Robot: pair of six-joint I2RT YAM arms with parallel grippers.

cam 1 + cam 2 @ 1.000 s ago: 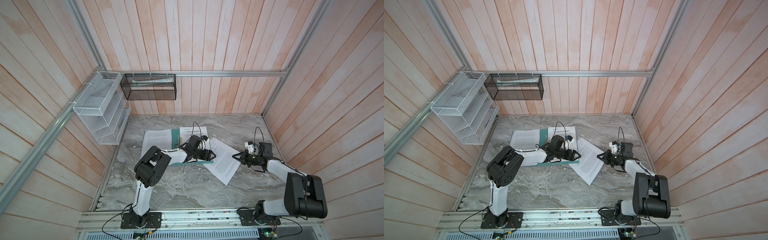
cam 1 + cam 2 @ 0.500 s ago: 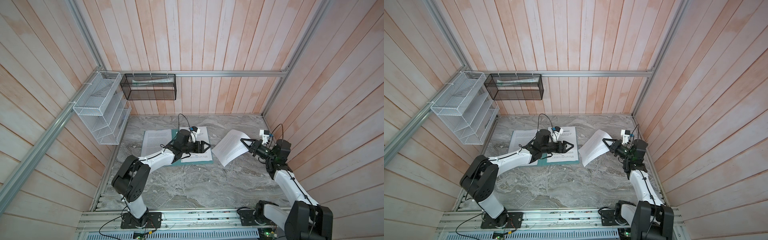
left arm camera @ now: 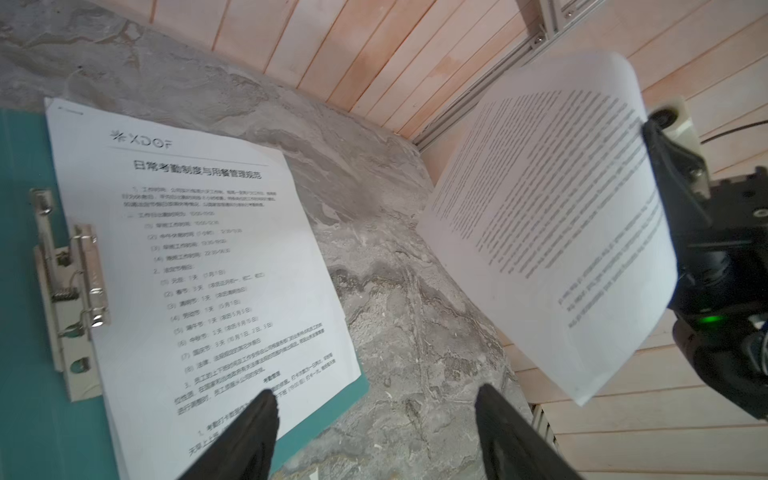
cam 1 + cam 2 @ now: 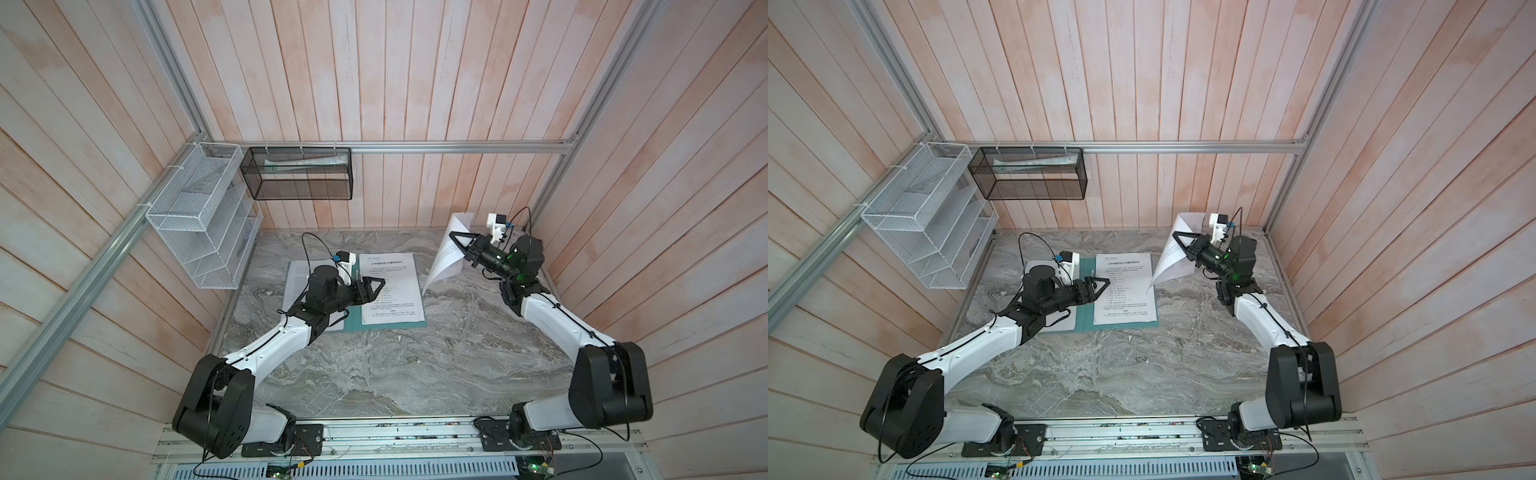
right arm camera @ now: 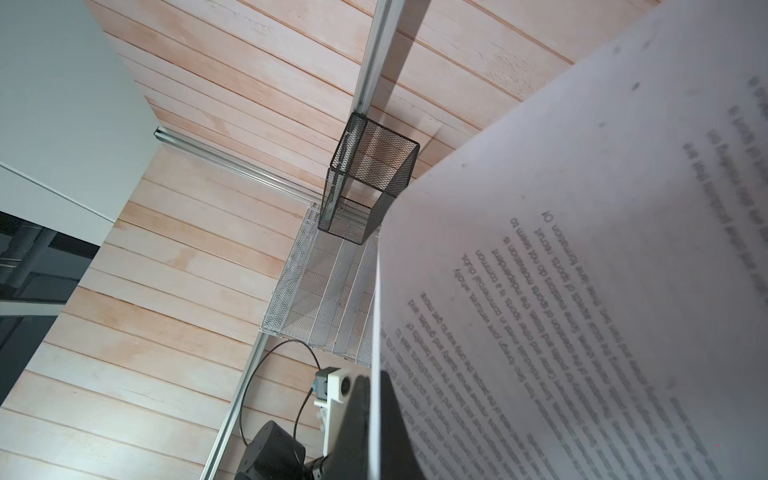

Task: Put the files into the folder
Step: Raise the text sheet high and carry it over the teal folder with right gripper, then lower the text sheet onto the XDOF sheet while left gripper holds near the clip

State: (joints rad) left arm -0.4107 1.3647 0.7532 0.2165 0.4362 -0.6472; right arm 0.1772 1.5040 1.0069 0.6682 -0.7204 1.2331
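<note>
Teal folder (image 4: 352, 323) lies open for filing; right fingers (image 4: 463, 237) pinch a raised sheet (image 4: 445, 259) (left fingers (image 3: 254, 436) apart, seemingly ready).

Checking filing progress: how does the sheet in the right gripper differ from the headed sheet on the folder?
Pose: the held sheet is raised and curled, pinched by the right gripper; the headed sheet lies flat on the open teal folder.
Print: the held sheet is dense body text; the headed sheet has a logo, bold heading and short lines.
Shared: both are white printed pages.
</note>
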